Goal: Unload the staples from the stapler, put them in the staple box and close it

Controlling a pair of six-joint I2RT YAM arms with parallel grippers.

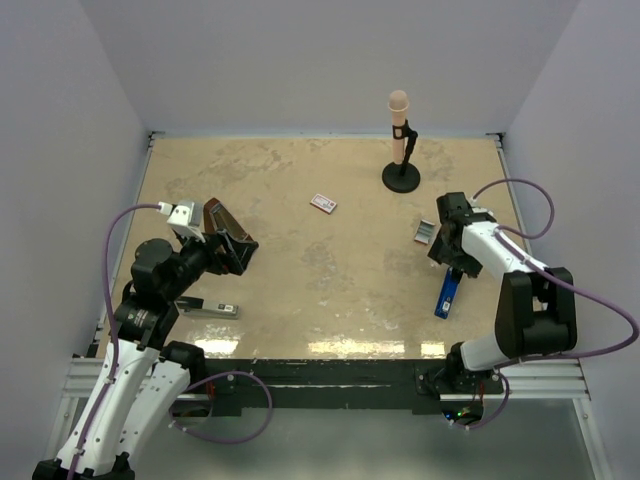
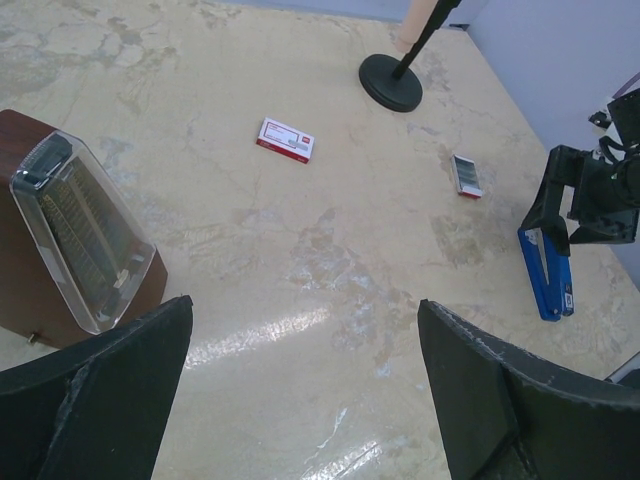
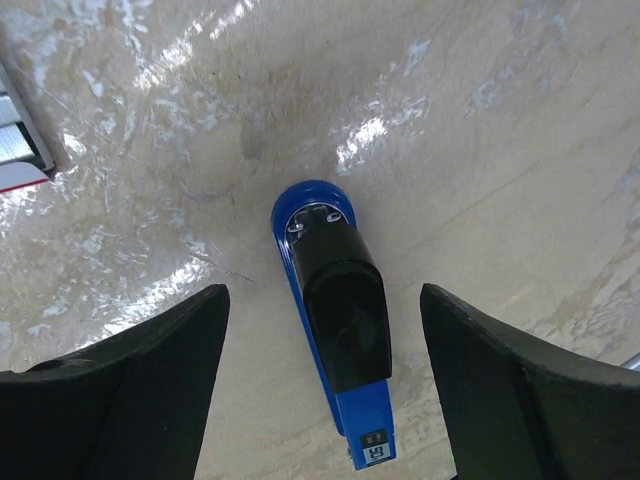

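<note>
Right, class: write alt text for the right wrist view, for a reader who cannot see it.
A blue stapler with a black top lies on a marbled table, framed by the black fingers of the open right gripper. A silver-and-red item is cut off at upper left.

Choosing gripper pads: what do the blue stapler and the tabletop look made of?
Blue stapler with black top: probably painted metal base, glossy; the matte black cap looks plastic. Beige marbled tabletop: polished stone or laminate, unclear which; it shows sharp light reflections.

Beige table (image 1: pixel 320 300), stapler (image 1: pixel 448 293), staples (image 1: pixel 424 232), box (image 1: pixel 322 203), metronome (image 1: pixel 226 236)
</note>
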